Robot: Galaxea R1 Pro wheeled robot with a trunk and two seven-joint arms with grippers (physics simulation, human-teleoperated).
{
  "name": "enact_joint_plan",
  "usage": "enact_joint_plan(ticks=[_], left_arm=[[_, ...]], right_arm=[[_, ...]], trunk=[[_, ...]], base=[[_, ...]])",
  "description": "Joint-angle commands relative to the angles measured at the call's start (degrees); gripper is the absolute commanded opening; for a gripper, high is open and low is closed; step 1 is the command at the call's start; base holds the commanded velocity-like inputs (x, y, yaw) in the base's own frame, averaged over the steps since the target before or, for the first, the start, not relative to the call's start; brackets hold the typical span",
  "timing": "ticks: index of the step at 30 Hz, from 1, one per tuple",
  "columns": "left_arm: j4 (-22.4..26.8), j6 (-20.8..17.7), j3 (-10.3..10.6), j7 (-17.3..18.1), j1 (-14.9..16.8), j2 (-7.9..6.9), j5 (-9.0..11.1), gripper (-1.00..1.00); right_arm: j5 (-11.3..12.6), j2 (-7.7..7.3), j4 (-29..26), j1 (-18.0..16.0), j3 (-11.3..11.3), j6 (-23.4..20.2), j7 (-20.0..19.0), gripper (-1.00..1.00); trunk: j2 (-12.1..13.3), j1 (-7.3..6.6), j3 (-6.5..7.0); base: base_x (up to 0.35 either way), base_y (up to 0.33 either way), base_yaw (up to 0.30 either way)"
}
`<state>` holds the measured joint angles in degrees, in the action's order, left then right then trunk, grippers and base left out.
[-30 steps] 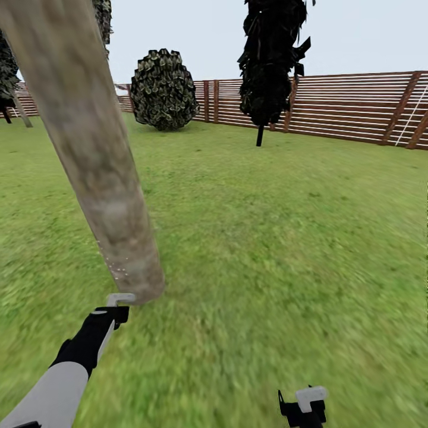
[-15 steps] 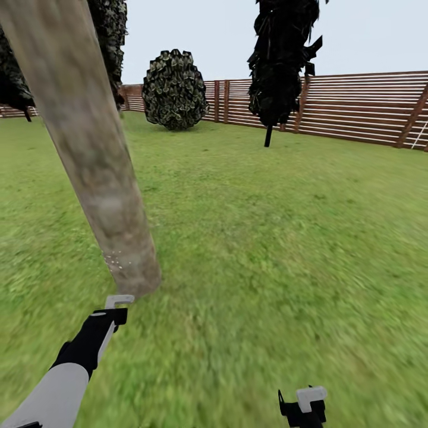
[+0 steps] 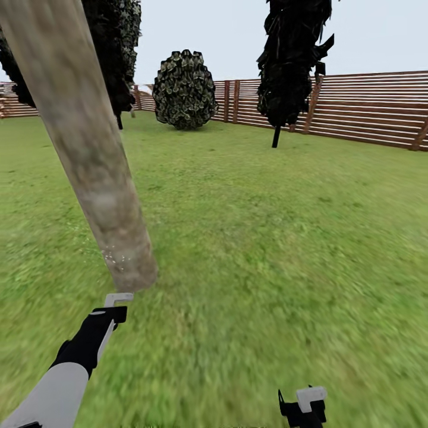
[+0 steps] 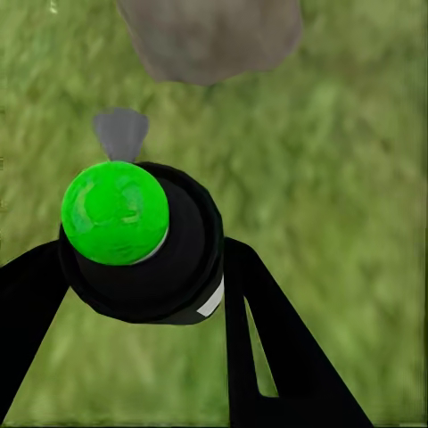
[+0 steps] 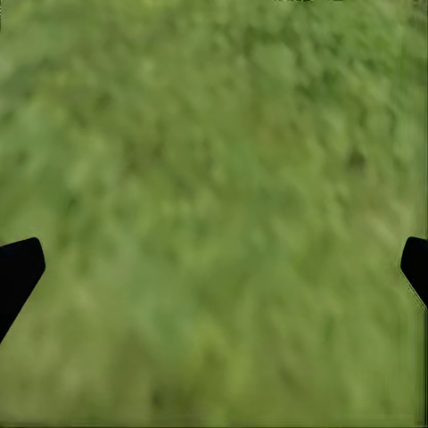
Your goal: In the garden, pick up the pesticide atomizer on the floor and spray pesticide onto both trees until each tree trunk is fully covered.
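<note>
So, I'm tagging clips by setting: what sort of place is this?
A fenced garden, outdoors: grass lawn, a brown slatted wooden fence, and a thick tree trunk beside dark trees.

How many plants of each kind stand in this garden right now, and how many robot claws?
Thick bare trunk: 1
Dark trees: 3
Round bush: 1
Claws: 2, the left claw and the right claw
Total: 7
</note>
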<state>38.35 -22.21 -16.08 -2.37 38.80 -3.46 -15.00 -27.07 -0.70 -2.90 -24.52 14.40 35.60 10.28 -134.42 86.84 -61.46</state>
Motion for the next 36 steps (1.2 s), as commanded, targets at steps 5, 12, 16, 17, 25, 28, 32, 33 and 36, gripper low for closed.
enact_joint_plan(ticks=[5,12,16,17,25,28,32,33,36], left_arm=[[0.3,-0.2,0.4,-0.4,0.2,0.14,0.0,-1.00],[3.5,-4.1,1.0,-0.8,2.9,1.20,-0.2,-1.00],[3.7,-5.4,1.1,-0.7,3.8,0.94,-0.3,-1.00],[3.7,-5.5,1.1,-0.7,3.9,0.91,-0.3,-1.00],[9.3,-7.4,4.3,-0.7,4.2,1.34,-0.3,-1.00],[12.8,-12.5,7.7,-0.8,6.1,1.47,0.0,-1.00],[13.5,-16.4,8.2,-0.7,10.3,1.57,0.1,-1.00],[13.5,-17.3,8.0,-0.7,11.0,1.33,0.1,-1.00],[13.6,-18.1,7.8,-0.5,12.1,0.27,0.1,-1.00]], right_arm=[[0.0,0.00,0.0,0.0,0.0,0.0,0.0,1.00],[0.0,0.00,0.0,0.0,0.0,0.0,0.0,1.00],[0.0,0.00,0.0,0.0,0.0,0.0,0.0,1.00],[0.0,-0.01,0.0,0.0,0.0,0.0,0.0,1.00],[0.0,-0.08,0.0,0.0,0.0,0.0,0.0,1.00],[0.0,-0.09,-0.1,0.0,0.0,0.0,0.0,1.00],[0.0,-0.21,-0.1,0.0,0.0,0.0,0.0,1.00],[0.0,-0.23,-0.1,0.0,0.0,0.0,0.0,1.00],[0.0,-0.26,-0.1,0.0,0.0,0.0,0.0,1.00]], trunk=[[0.0,0.00,0.00],[0.0,0.00,0.00],[0.0,0.00,0.00],[0.0,0.00,0.00],[0.0,0.00,0.00],[0.0,0.00,0.00],[0.0,0.00,0.00],[0.0,0.00,0.00],[0.0,0.00,0.00]], base=[[-0.051,-0.258,0.269],[-0.001,-0.016,0.277],[-0.018,0.000,0.177],[-0.218,0.000,0.035],[-0.120,0.000,0.005],[-0.004,0.000,0.000],[0.000,0.000,0.000],[0.000,0.000,0.000],[0.000,0.000,0.000]])
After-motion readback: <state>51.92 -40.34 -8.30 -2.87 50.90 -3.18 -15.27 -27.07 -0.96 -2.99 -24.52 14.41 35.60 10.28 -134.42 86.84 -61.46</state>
